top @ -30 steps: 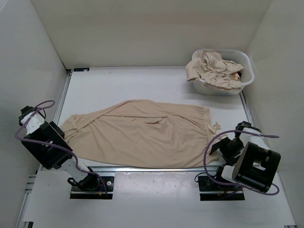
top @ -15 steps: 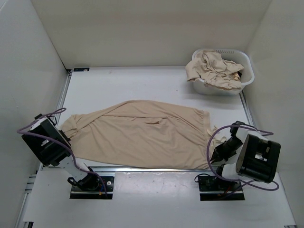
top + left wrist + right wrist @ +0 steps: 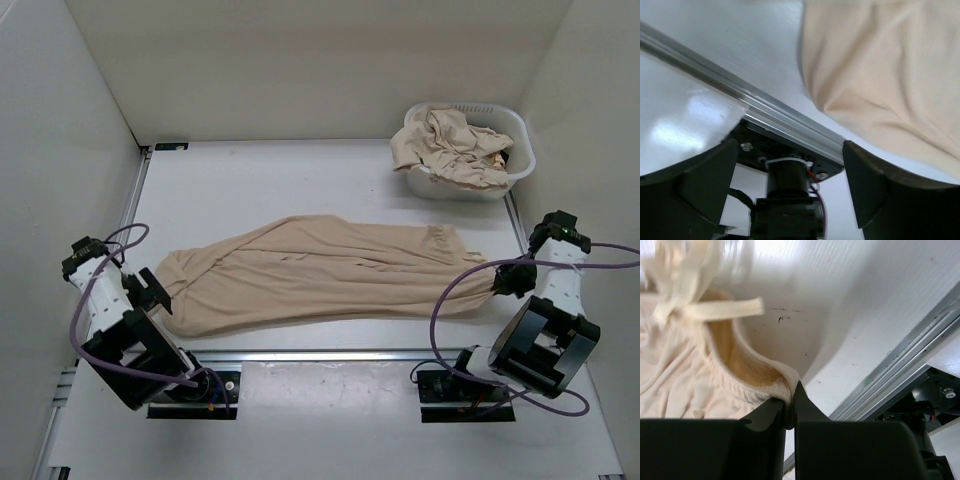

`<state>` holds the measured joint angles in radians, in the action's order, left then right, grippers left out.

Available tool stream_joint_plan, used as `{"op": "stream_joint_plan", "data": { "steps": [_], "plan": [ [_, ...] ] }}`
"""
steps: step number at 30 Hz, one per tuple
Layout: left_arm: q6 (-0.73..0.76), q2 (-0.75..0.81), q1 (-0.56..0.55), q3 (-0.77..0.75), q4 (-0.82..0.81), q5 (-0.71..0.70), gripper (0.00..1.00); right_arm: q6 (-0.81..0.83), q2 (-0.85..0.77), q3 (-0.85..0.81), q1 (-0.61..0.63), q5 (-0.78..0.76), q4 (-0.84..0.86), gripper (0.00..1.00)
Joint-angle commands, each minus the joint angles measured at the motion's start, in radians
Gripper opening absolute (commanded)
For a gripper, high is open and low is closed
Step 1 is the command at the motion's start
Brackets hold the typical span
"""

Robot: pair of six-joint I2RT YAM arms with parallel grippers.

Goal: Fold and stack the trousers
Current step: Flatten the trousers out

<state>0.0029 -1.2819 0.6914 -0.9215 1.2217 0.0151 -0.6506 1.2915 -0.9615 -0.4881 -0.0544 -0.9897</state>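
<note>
The trousers lie drawn out in a long band across the lower middle of the table. Their long axis runs left to right in the top view, climbing a little toward the right.

The right gripper is at the right-hand end. Its jaws are pinched shut on the edge of the waistband, and the drawstring dangles at the upper left of its wrist view.

The left gripper sits just beside the leg end at the left of the frame. In its wrist view the two fingers stand wide apart with nothing between them. The cloth fills the upper right of that view, off to one side of the jaws, while the rail runs between them.

So only one end is held. By my reckoning, the left jaws must shift toward the cloth and take the leg end before any end-to-end fold along that axis.

A basket in the upper right holds crumpled beige cloth, well apart from both arms.
</note>
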Motion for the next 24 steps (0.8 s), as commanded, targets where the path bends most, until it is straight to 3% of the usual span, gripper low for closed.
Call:
{"op": "stream_joint_plan", "data": {
  "steps": [1, 6, 9, 13, 16, 19, 22, 24],
  "plan": [
    [-0.003, 0.015, 0.002, -0.003, 0.015, 0.032, 1.0, 0.028, 0.049, -0.072, -0.007, -0.055, -0.053, 0.0],
    [-0.003, -0.146, 0.002, -0.152, -0.023, 0.158, 1.0, 0.046, 0.072, -0.118, -0.007, -0.087, -0.063, 0.0],
    [-0.003, -0.23, 0.002, -0.165, -0.109, 0.184, 1.0, 0.046, 0.081, -0.108, -0.007, -0.076, -0.063, 0.0],
    [-0.003, -0.295, -0.009, -0.085, -0.329, 0.018, 1.0, 0.046, 0.081, -0.088, -0.007, -0.065, -0.053, 0.0],
    [-0.003, -0.353, -0.009, -0.059, -0.389, -0.007, 0.99, 0.055, 0.072, -0.079, -0.007, -0.065, -0.053, 0.0],
    [-0.003, -0.404, -0.009, -0.045, -0.401, -0.007, 0.67, 0.055, 0.052, -0.068, -0.007, -0.065, -0.053, 0.0],
    [-0.003, -0.393, -0.009, -0.045, -0.392, -0.017, 0.14, 0.055, 0.052, -0.068, -0.007, -0.077, -0.053, 0.0],
    [-0.003, -0.335, -0.009, -0.098, -0.343, -0.017, 0.14, 0.065, 0.052, -0.068, -0.007, -0.087, -0.053, 0.0]
  ]
}}
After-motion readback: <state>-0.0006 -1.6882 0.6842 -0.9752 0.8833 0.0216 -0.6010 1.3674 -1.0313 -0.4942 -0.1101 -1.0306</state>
